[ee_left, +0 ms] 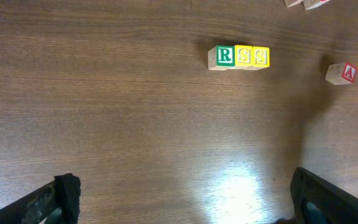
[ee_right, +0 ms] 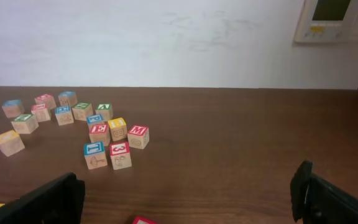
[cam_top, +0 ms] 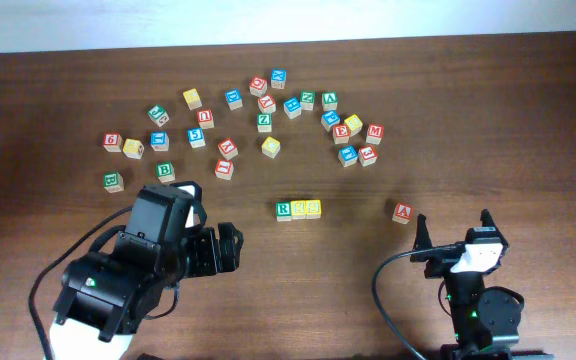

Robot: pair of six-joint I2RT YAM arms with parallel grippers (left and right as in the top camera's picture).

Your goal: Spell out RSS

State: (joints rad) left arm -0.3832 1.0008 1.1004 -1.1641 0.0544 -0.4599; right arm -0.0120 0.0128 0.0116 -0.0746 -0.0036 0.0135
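Three blocks stand touching in a row at the table's middle: a green R block (cam_top: 284, 209), a yellow S block (cam_top: 299, 208) and a second yellow S block (cam_top: 314, 208). The left wrist view shows them too, as R (ee_left: 224, 56), S (ee_left: 243, 56), S (ee_left: 261, 57). My left gripper (cam_top: 230, 247) is open and empty, low and left of the row; its fingers (ee_left: 182, 199) frame bare wood. My right gripper (cam_top: 455, 240) is open and empty at the front right; its fingers (ee_right: 188, 196) hold nothing.
A red A block (cam_top: 402, 212) lies alone right of the row, near my right gripper; it also shows in the left wrist view (ee_left: 342, 73). Several loose letter blocks are scattered across the back of the table (cam_top: 268, 110), among them E (ee_right: 98, 132), M (ee_right: 138, 136) and a 3 (ee_right: 120, 154).
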